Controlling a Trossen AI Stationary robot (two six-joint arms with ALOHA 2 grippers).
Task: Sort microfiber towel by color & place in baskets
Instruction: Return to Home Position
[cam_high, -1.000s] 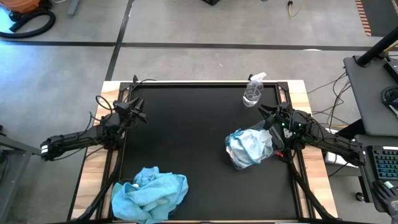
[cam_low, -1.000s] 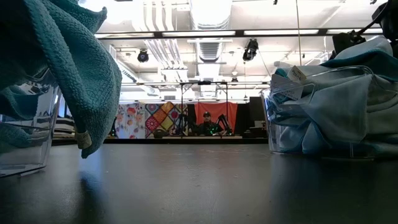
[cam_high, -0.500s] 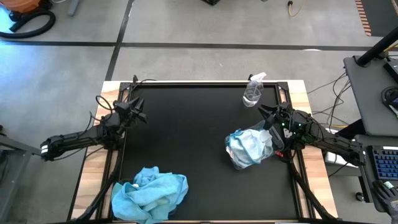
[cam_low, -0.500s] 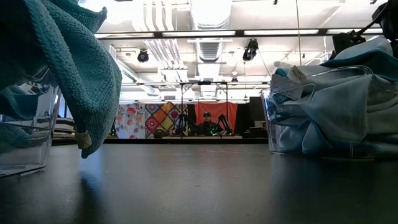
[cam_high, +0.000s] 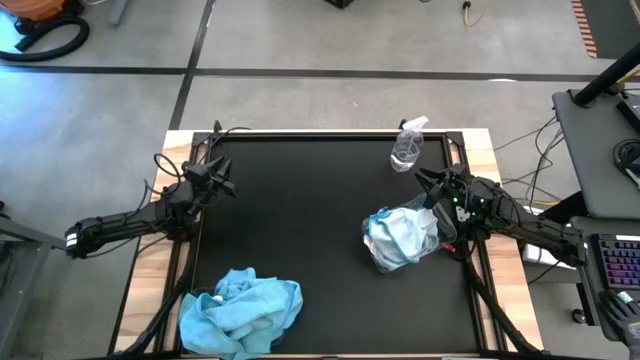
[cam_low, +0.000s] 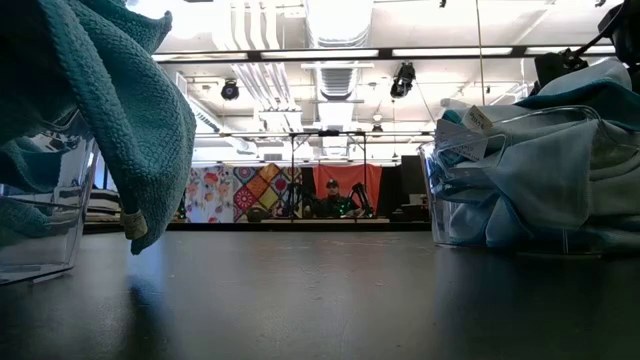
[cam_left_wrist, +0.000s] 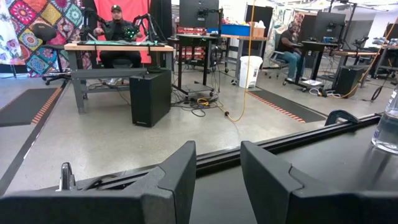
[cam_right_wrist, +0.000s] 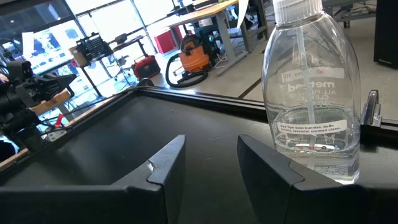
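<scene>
Bright sky-blue microfiber towels (cam_high: 242, 309) heap over a clear basket (cam_low: 40, 225) at the table's near left; one teal towel (cam_low: 140, 120) hangs over its rim. Pale whitish-blue towels (cam_high: 400, 236) fill the second clear basket (cam_low: 530, 180) at the right. My left gripper (cam_high: 225, 186) rests open at the table's left edge, level, with nothing between its fingers (cam_left_wrist: 180, 180). My right gripper (cam_high: 424, 182) rests open at the right edge, just beyond the right basket, its fingers (cam_right_wrist: 168, 165) holding nothing.
A clear spray bottle (cam_high: 407, 147) stands at the far right of the black mat (cam_high: 320, 200), right before my right gripper (cam_right_wrist: 211, 168). People sit at desks in the room beyond the table. The mat's middle lies bare between the baskets.
</scene>
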